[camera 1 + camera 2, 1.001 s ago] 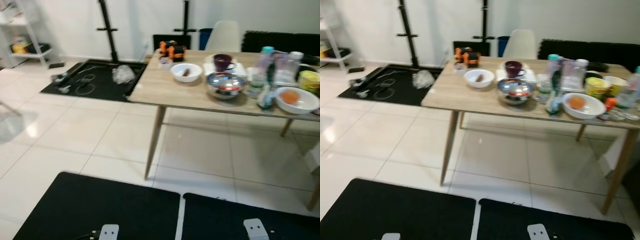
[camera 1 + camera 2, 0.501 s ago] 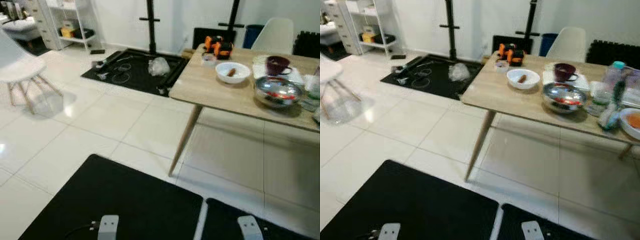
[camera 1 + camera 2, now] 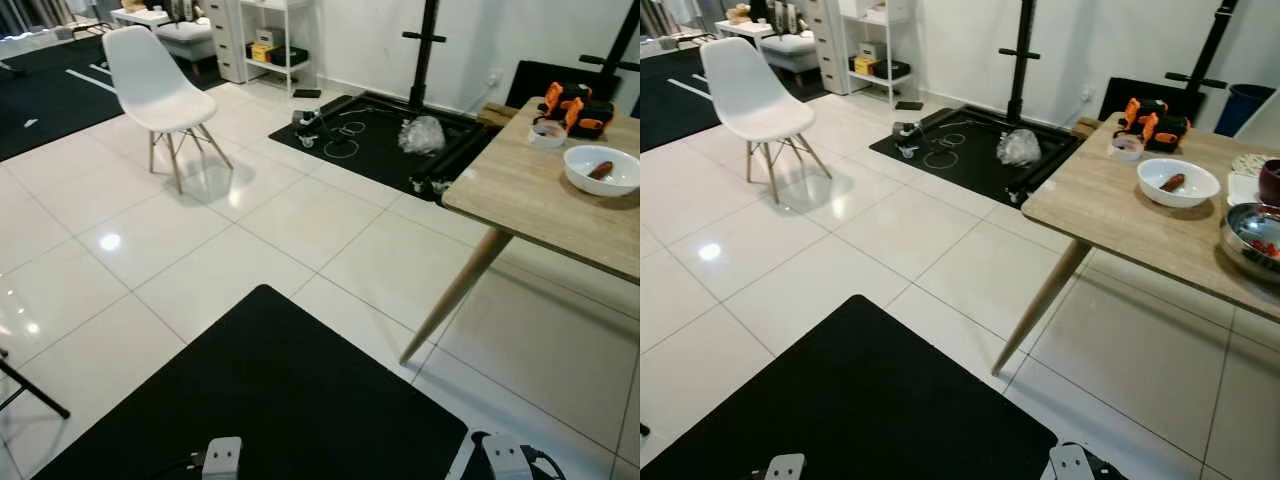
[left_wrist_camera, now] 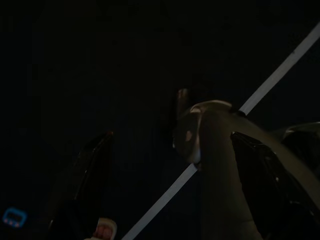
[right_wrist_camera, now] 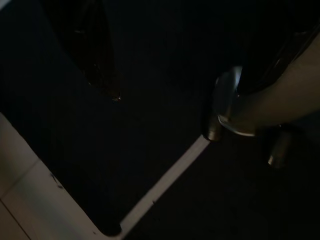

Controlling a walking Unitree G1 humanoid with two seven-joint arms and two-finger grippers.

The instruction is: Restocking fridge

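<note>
Stage: a judgement only; the robot looks to be in transit with nothing in hand, arms hanging low so they clear furniture while it walks.
Fridge: none can be made out, so where the stock must go cannot be told from here.
Left gripper (image 4: 165, 190): hangs idle over a black floor mat (image 3: 270, 400); its two dark fingers stand well apart with nothing between them.
Right gripper (image 5: 165, 65): likewise idle above the mat and a pale seam; one finger is plain, the other too dark to read, so wide or narrow cannot be told.
Wooden table (image 3: 1110, 215): at 2 o'clock, on slanted legs, apparently the staging place for goods to restock.
White bowl (image 3: 1178, 182): on the table at 2 o'clock; holds one small brown piece, kind unclear.
Steel bowl (image 3: 1252, 240): at 3 o'clock at the picture's edge; something red lies inside.
Small cup (image 3: 1126, 147): beside an orange-and-black object (image 3: 1152, 116) at the table's far end; contents too small to tell.
Dark mug (image 3: 1270, 183): cut off at 3 o'clock; contents hidden.
White chair (image 3: 745, 100): at 10 o'clock, standing apart on pale tiles.
Far mat (image 3: 970, 150): at 12 o'clock, carrying rings, a crumpled clear bag (image 3: 1018, 146) and two black stands.
Shelf unit (image 3: 875, 45): at 11 o'clock against the wall, small boxes on it.
</note>
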